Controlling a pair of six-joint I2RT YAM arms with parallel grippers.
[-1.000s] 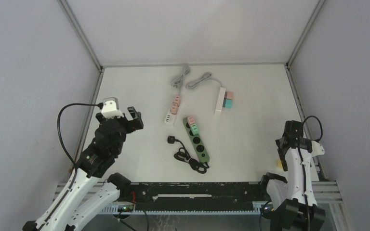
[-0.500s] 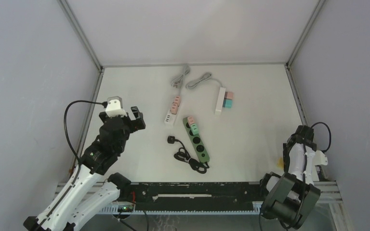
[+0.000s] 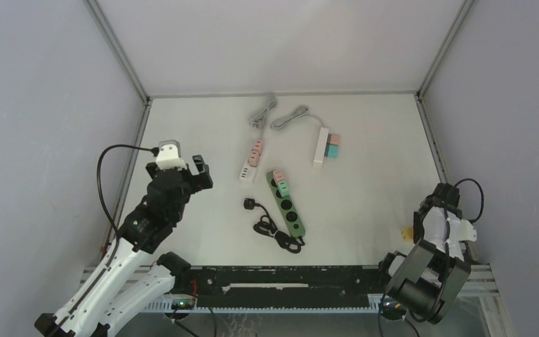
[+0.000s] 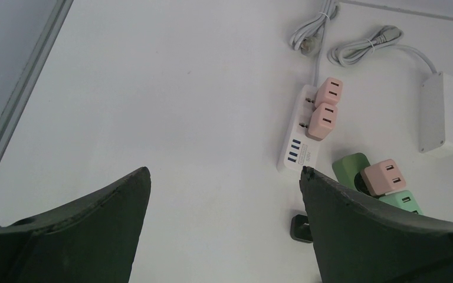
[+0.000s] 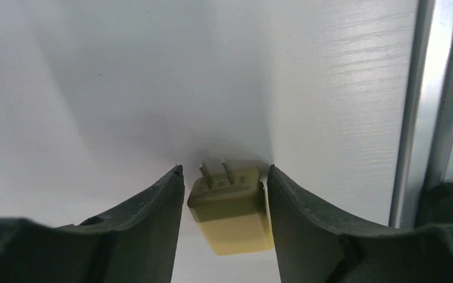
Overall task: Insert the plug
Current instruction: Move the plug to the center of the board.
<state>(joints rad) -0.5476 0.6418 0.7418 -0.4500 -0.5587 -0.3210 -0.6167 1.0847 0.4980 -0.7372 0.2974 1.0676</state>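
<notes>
A small yellow plug (image 5: pixel 230 203) lies on the white table with its two prongs pointing away, between the fingers of my right gripper (image 5: pixel 225 169). The right finger touches its side; a thin gap shows at the left finger. From above, the plug (image 3: pixel 406 232) sits near the table's front right corner under the right gripper (image 3: pixel 415 226). A green power strip (image 3: pixel 288 203) lies mid-table. My left gripper (image 4: pixel 225 171) hangs wide open and empty above bare table at the left (image 3: pixel 195 172).
A white strip carrying pink adapters (image 3: pixel 250 161) and another white strip (image 3: pixel 321 145) lie behind the green one. The black plug (image 3: pixel 251 203) and coiled cable (image 3: pixel 277 235) sit beside it. A metal rail (image 5: pixel 442 100) runs just right of the yellow plug.
The right arm has swung down toward the front right corner and its fingers have narrowed around the yellow plug. The left arm has shifted slightly right.
</notes>
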